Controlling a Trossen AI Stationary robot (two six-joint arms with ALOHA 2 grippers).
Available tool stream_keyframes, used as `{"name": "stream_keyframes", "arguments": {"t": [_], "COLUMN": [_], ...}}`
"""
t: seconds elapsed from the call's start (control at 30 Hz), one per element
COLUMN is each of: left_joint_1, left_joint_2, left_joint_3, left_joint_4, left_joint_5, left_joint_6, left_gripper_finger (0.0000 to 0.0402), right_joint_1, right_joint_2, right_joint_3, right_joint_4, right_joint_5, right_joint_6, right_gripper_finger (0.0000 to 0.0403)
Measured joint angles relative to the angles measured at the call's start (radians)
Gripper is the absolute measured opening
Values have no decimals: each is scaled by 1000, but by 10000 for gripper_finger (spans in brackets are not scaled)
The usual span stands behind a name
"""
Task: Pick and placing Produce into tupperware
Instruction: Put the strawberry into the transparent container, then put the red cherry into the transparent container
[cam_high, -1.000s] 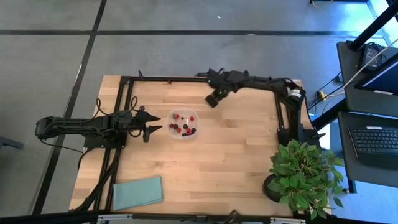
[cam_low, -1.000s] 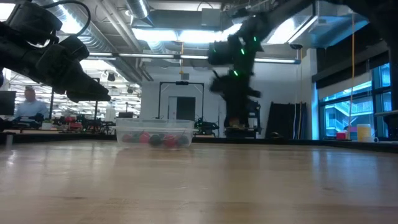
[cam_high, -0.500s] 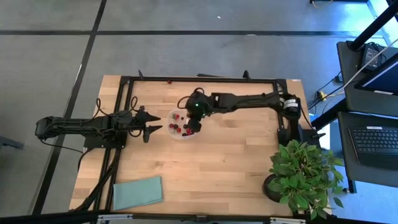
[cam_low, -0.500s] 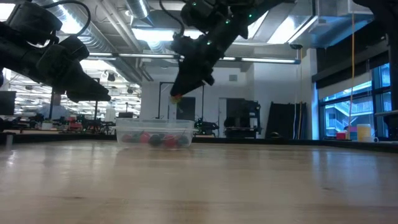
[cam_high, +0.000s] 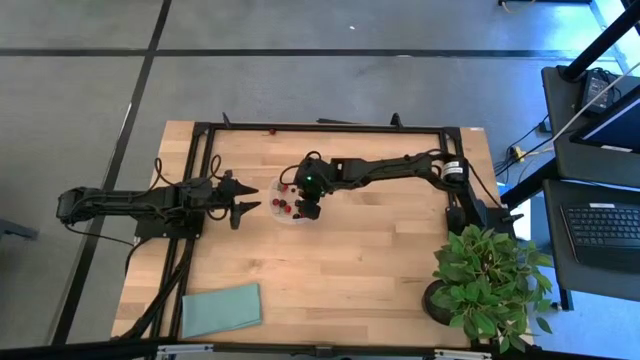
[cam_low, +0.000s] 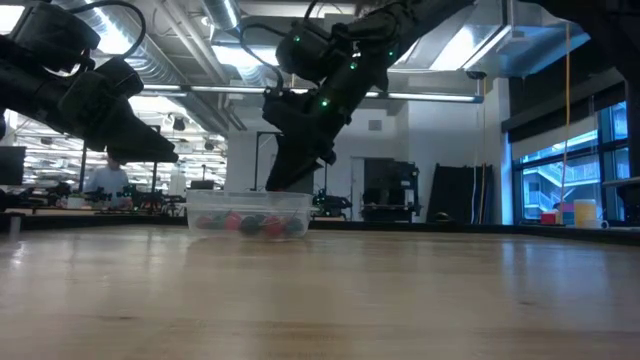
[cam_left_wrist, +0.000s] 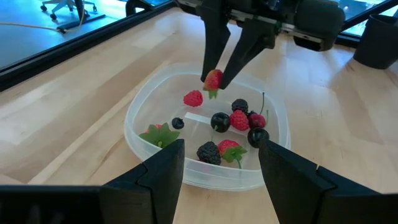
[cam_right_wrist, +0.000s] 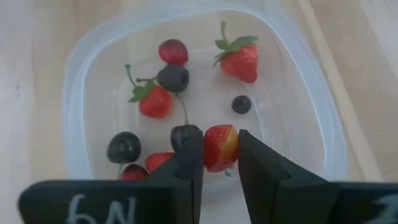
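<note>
Right gripper (cam_high: 305, 208) lowered over the small clear plastic tupperware (cam_high: 276, 213), mid-frame in the high view.

Since half a second ago it has dropped closer to the container. Both wrist views show its jaws clamping a red strawberry (cam_right_wrist: 220, 147) above loose red and dark berries (cam_left_wrist: 239, 119). The left gripper (cam_high: 245, 204) waits open beside the tub.

Robotics lab, exposed ceiling ducts (cam_low: 170, 60), rear workbenches (cam_low: 90, 205), laptop (cam_high: 605, 225)
</note>
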Motion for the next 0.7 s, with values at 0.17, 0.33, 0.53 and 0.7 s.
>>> {"name": "stream_keyframes", "arguments": {"t": [0.17,0.33,0.53,0.7], "left_joint_1": [1,1,1,1], "left_joint_2": [0,0,0,0], "left_joint_3": [0,0,0,0], "left_joint_4": [0,0,0,0], "left_joint_5": [-4,-4,-5,-5], "left_joint_6": [0,0,0,0], "left_gripper_finger": [199,199,199,199], "right_joint_1": [-1,-1,-1,-1], "right_joint_2": [0,0,0,-52], "right_joint_3": [0,0,0,0], "right_joint_4": [-5,4,5,-72], "right_joint_5": [1,1,1,1], "right_joint_6": [-3,-5,-4,-3], "right_gripper_finger": [102,137,177,205]}}
